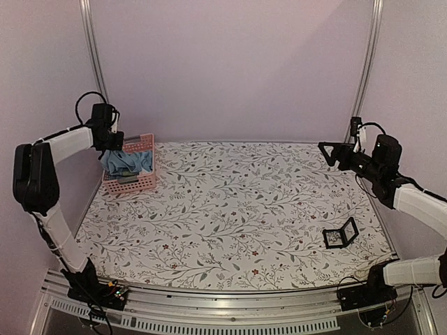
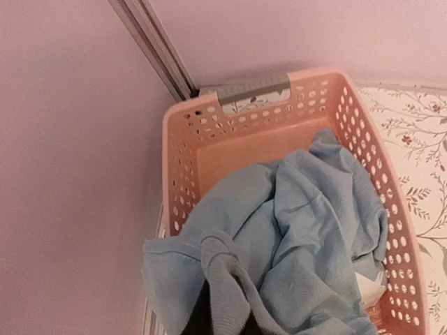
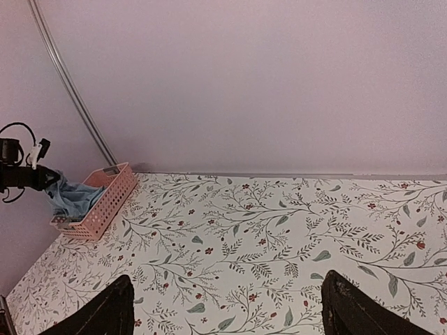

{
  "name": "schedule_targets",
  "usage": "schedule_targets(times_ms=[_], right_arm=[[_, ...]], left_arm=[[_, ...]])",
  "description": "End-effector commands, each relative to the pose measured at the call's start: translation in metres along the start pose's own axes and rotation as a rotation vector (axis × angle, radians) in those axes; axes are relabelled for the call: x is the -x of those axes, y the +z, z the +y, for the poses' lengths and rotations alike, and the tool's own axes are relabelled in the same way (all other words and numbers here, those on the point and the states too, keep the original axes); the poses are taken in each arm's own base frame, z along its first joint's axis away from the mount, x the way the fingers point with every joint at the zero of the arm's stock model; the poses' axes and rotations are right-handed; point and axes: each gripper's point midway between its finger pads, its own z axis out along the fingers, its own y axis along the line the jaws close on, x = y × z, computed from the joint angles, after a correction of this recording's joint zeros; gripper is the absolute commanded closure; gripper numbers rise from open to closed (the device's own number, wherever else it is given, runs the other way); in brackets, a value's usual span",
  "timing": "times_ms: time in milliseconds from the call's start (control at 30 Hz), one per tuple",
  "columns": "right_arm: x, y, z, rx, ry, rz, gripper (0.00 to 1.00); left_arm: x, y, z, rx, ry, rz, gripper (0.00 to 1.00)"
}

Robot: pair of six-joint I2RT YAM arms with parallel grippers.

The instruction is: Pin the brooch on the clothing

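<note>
The clothing (image 1: 126, 162), a light blue T-shirt, lies bunched in the pink basket (image 1: 134, 184) at the far left. My left gripper (image 1: 112, 143) hangs over the basket's back end. In the left wrist view its dark jaws are shut on a fold of the clothing (image 2: 307, 230) near the ribbed collar, and the cloth covers the tips of the left gripper (image 2: 223, 315). My right gripper (image 1: 335, 153) is raised over the table's right side, open and empty. Its fingers (image 3: 98, 314) stand wide apart over bare tablecloth. The brooch is hidden in every view.
A small black open-frame box (image 1: 341, 236) stands on the floral tablecloth (image 1: 237, 209) near the right front. The basket (image 2: 237, 150) sits in the back left corner against the wall and a metal frame post (image 1: 92, 49). From the right wrist the basket (image 3: 105, 199) shows far left.
</note>
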Motion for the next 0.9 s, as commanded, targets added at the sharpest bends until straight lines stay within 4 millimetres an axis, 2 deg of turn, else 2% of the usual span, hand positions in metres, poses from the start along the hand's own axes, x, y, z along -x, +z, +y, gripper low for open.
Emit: schedule_targets(times_ms=[0, 100, 200, 267, 367, 500, 633, 767, 867], right_arm=[[0.011, 0.001, 0.008, 0.026, 0.009, -0.012, 0.10], [0.017, 0.001, 0.014, 0.048, 0.008, -0.020, 0.10], [0.022, 0.003, 0.023, 0.079, 0.000, -0.026, 0.10], [0.025, 0.005, 0.030, 0.108, -0.005, -0.023, 0.10], [0.027, 0.007, 0.039, 0.145, -0.010, -0.017, 0.10], [0.027, 0.012, 0.049, 0.176, -0.019, -0.005, 0.11], [0.016, 0.019, 0.069, 0.216, -0.062, 0.041, 0.12], [-0.006, 0.031, 0.096, 0.262, -0.139, 0.132, 0.15], [-0.038, 0.036, 0.123, 0.335, -0.229, 0.216, 0.17]], left_arm=[[0.135, -0.133, -0.015, -0.001, 0.054, -0.430, 1.00], [0.179, -0.229, -0.065, -0.166, 0.126, -0.658, 1.00], [0.198, -0.325, -0.109, -0.346, 0.150, -0.875, 1.00], [0.200, -0.373, -0.140, -0.443, 0.201, -0.971, 1.00], [0.194, -0.419, -0.176, -0.542, 0.261, -1.053, 1.00], [0.187, -0.441, -0.209, -0.666, 0.266, -1.070, 1.00], [0.182, -0.447, -0.234, -0.758, 0.262, -1.068, 1.00], [0.180, -0.442, -0.244, -0.805, 0.213, -1.030, 1.00], [0.176, -0.444, -0.251, -0.823, 0.222, -1.027, 1.00]])
